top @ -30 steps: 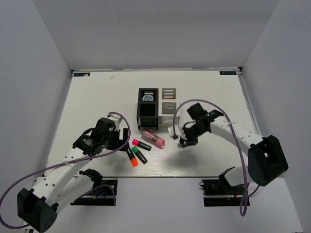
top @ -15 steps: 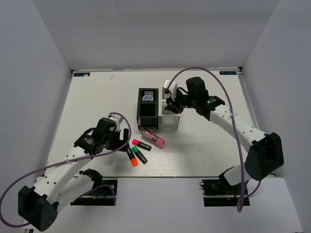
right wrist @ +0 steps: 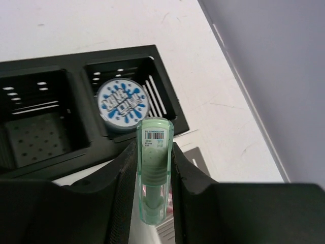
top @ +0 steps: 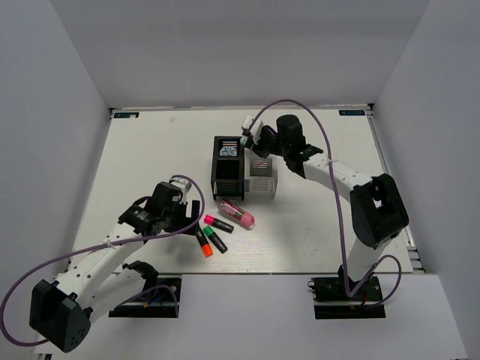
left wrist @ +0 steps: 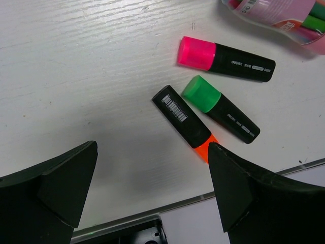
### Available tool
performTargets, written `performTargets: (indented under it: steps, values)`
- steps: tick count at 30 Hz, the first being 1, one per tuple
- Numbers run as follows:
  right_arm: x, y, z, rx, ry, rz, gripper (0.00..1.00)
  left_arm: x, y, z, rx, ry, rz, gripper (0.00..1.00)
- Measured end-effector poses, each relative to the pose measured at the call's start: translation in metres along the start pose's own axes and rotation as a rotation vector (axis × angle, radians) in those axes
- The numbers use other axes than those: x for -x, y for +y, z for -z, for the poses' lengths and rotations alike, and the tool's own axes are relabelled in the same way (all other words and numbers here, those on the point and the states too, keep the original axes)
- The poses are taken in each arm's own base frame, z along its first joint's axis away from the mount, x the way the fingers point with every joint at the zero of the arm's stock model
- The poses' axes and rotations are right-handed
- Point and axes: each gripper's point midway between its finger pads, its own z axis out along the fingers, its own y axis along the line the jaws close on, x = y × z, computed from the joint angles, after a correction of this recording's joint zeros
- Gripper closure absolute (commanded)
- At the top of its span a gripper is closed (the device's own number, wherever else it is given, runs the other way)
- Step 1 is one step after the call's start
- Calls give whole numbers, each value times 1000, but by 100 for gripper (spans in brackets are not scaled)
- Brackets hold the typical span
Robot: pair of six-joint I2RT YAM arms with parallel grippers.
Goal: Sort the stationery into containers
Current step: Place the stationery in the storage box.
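My right gripper is shut on the pale-green tube and holds it above the far side of the containers, a block of two black and two white slotted bins. The tube shows as a pale piece in the top view. The blue-white roll lies in the far black bin. My left gripper is open and empty, just left of the orange highlighter, green highlighter and pink highlighter. The pink capsule case lies in front of the bins.
The near black bin looks empty. The table's near edge runs just below the highlighters. White walls enclose the table on the left, the back and the right.
My right gripper has carried the pale-green tube from the table in front of the bins up and over their far side, then a little left. My left arm has barely moved.
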Motion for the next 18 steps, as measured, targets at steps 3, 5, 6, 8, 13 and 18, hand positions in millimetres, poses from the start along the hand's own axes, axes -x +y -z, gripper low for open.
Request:
performTargets:
  steps: [3, 5, 6, 8, 13, 18]
  values:
    - [-14, -11, -8, -29, 5, 14, 100, -2, 1, -2, 7, 12, -1, 0]
    - [-22, -18, -10, -47, 10, 15, 100, -2, 1, -3, 9, 16, -1, 0]
    - [-25, -21, -10, -52, 14, 13, 100, -2, 1, -3, 9, 16, -1, 0]
    - [-31, -26, -9, -64, 20, 9, 100, -2, 1, -3, 9, 16, -1, 0]
    - [-31, -38, -8, -82, 17, -3, 57, -2, 2, -3, 11, 15, -1, 0]
    - [-32, -37, -9, -67, 16, -34, 42, -2, 2, -3, 11, 14, -1, 13]
